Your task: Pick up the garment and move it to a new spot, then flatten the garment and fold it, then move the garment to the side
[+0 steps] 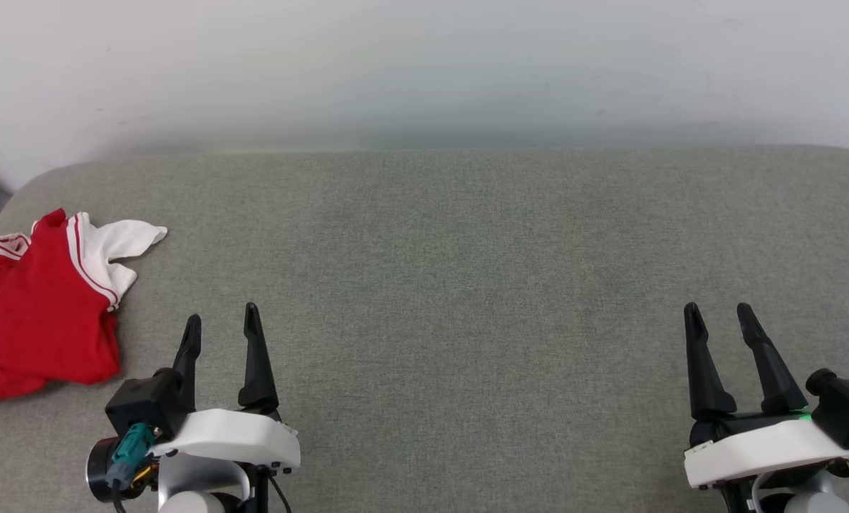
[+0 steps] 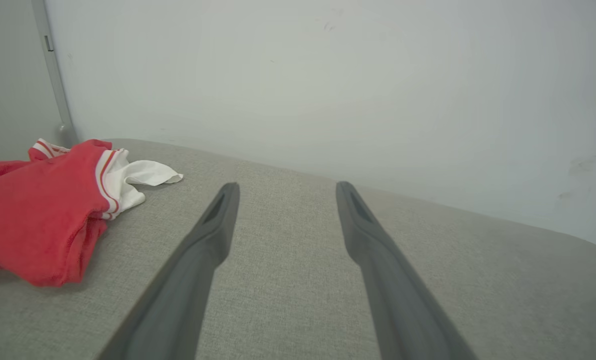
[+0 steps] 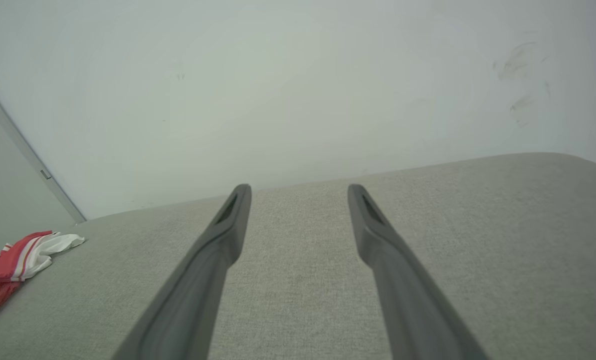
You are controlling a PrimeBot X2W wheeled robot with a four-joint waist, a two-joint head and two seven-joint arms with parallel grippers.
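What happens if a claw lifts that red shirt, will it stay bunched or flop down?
It would probably flop: the red shirt lies crumpled in soft folds, so it should droop from wherever it is pinched. It looks thin, so likely light. Pushed, it might bunch up rather than slide, since the grey surface looks rough.

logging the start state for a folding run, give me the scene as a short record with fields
surface: grey fabric top against a pale wall
item: garment, red with a white sleeve and striped trim
item state: bunched up, not flat, at the surface's left end
left arm: left gripper open, empty, beside the garment but apart from it
right arm: right gripper open, empty, far across the surface from it
task stage: pick-up not yet begun
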